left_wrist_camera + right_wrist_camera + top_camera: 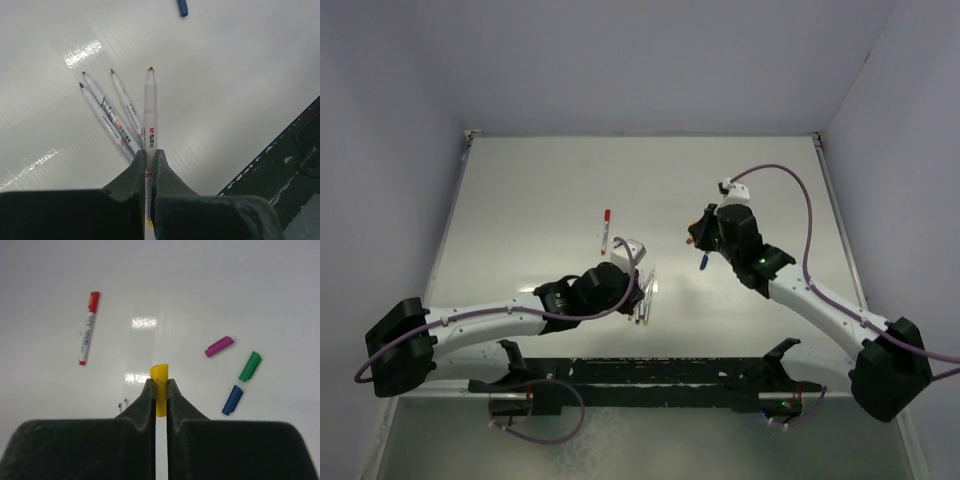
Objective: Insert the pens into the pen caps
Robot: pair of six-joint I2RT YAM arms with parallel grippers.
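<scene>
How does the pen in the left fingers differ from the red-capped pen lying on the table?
Cap: the held pen is uncapped, its tip bare; the red-capped pen has its cap on.
Grip: the held pen is clamped between the left fingers; the red-capped pen lies loose on the table.
Company: three uncapped pens lie near the held pen; the red-capped pen lies alone.
Shared: white printed barrels.

Left pincer [149, 156], right pincer [159, 386]: closed.
</scene>
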